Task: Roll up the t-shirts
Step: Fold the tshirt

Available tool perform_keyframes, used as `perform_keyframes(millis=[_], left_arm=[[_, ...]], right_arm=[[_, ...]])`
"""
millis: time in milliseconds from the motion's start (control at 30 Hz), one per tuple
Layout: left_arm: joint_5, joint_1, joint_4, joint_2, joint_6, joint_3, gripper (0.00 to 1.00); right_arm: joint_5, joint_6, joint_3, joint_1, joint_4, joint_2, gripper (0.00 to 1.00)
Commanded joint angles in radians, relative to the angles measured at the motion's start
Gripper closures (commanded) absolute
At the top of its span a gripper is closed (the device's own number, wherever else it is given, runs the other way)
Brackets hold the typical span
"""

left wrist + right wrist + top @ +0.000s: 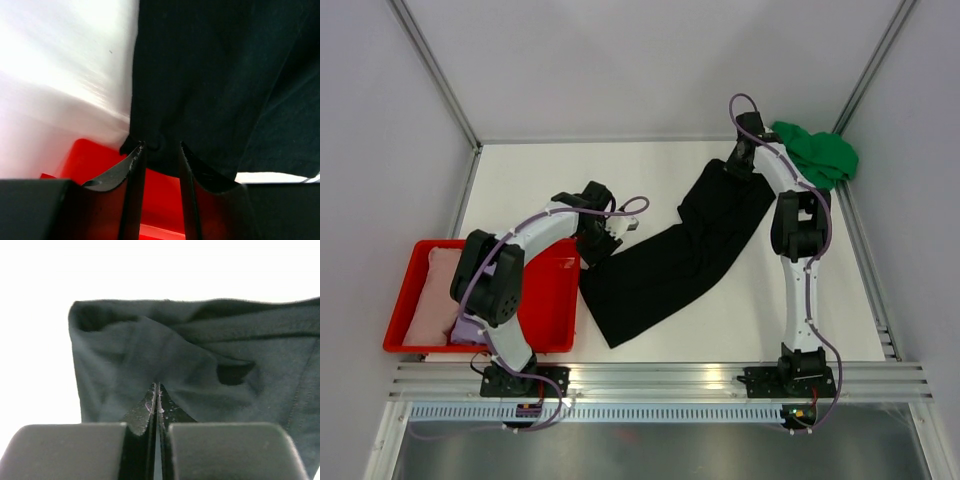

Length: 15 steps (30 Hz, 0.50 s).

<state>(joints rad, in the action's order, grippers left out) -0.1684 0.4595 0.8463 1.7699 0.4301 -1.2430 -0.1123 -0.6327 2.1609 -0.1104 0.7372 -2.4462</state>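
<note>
A large black t-shirt [680, 250] lies stretched diagonally across the white table. My left gripper [592, 252] is at its near-left edge. In the left wrist view its jaws [161, 145] stand apart, with the shirt's hem [210, 75] at the fingertips and the red tray showing through the gap. My right gripper [740, 165] is at the shirt's far end. There its fingers [158, 385] are pressed together on a puckered fold of black cloth [200, 355]. A bright green t-shirt [817, 153] lies bunched at the far right corner.
A red plastic tray [545, 285] sits at the near left, partly under my left arm, and also shows below the left fingers [90, 160]. It holds a pale pink tee [435, 290] and a lavender one [470, 330]. Walls enclose the table on three sides.
</note>
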Motion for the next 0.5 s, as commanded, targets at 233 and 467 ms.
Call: perform_keyframes(millis=[233, 467], left_arm=[[-0.019, 0.004, 0.019, 0.003, -0.034, 0.053, 0.6], [0.003, 0.007, 0.01, 0.026, -0.021, 0.074, 0.59]], right_arm=[[-0.004, -0.005, -0.239, 0.147, -0.07, 0.301, 0.7], [0.082, -0.044, -0.524, 0.209, -0.193, 0.339, 0.53]])
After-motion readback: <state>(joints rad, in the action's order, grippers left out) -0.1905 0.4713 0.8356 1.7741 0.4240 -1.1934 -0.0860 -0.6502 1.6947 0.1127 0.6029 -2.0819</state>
